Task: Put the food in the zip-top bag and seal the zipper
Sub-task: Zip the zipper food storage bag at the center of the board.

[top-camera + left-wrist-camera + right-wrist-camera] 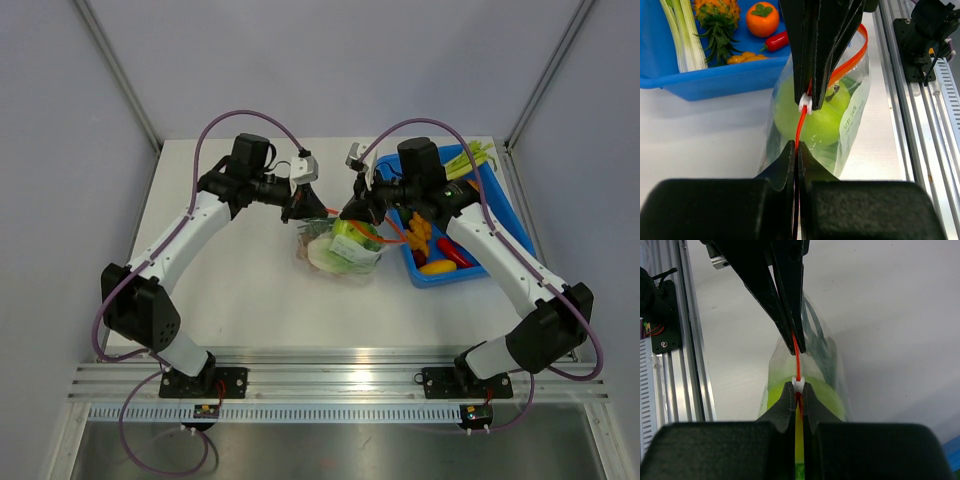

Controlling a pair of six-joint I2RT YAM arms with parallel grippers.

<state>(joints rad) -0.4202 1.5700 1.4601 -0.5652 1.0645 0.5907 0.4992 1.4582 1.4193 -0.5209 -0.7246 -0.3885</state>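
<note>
The clear zip-top bag (340,250) hangs just over the table's middle with a green apple (812,117) and other green food inside. Its orange-red zipper (801,122) runs taut between both grippers. My left gripper (797,150) is shut on one end of the strip. My right gripper (797,390) is shut on the white slider (798,383). From above, the left gripper (305,208) and right gripper (355,210) face each other over the bag's mouth. A loose loop of zipper (392,233) curls to the right.
A blue bin (495,215) stands right of the bag, holding green onions (682,35), a toy pineapple (717,22), an orange fruit (762,19), a red pepper (775,41) and yellow pieces (742,58). The aluminium rail (900,100) runs along the near edge.
</note>
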